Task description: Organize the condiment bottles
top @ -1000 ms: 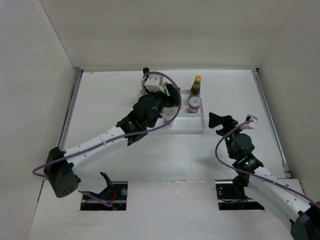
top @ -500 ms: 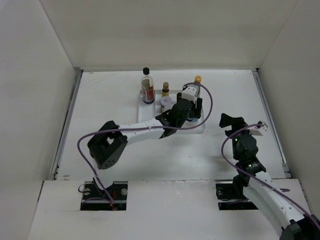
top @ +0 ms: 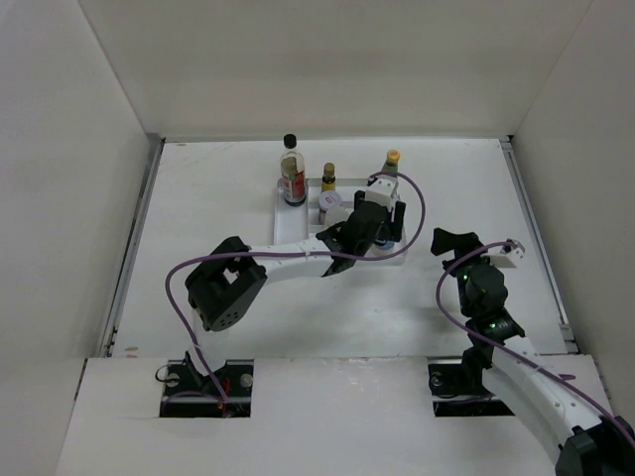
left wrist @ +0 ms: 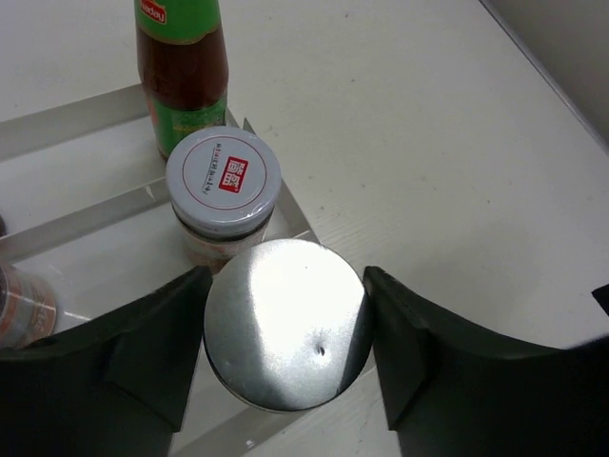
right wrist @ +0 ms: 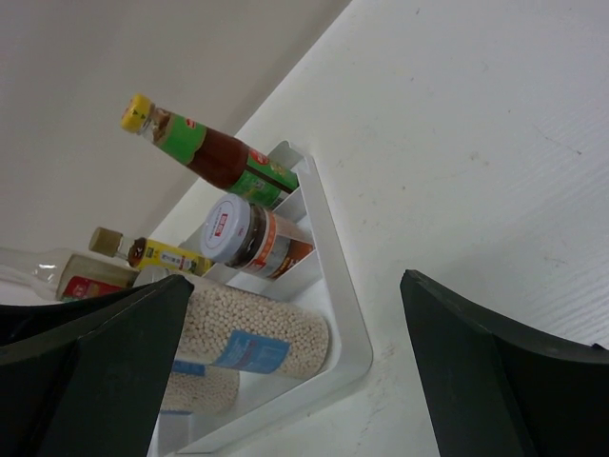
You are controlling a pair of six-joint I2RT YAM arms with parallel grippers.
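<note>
1. The step in hand looks like setting one more jar into the white tray point(top: 294, 226). The left gripper point(left wrist: 285, 290) has its jaws around both sides of the silver-lidded jar point(left wrist: 285, 343), opening to release it.
2. That jar sits in the tray's near right corner compartment. The right wrist view shows its grain-filled body low between the tray walls, but I cannot tell if its base rests on the tray floor.
3. The white-lidded jar point(left wrist: 224, 176) stands just behind it in the tray. The red sauce bottle point(left wrist: 184, 71) is at the tray's far right corner.
4. The tall clear bottle point(top: 291, 171) and the small yellow bottle point(top: 328, 178) stand along the tray's far edge.
5. The right gripper point(top: 448, 242) hangs over the counter point(left wrist: 438, 143) near the tray's right side, jaws wide open and empty.
6. The next move probably calls for parting the left jaws further and lifting straight up. The white-lidded jar is very close, so sideways drift could knock it.
</note>
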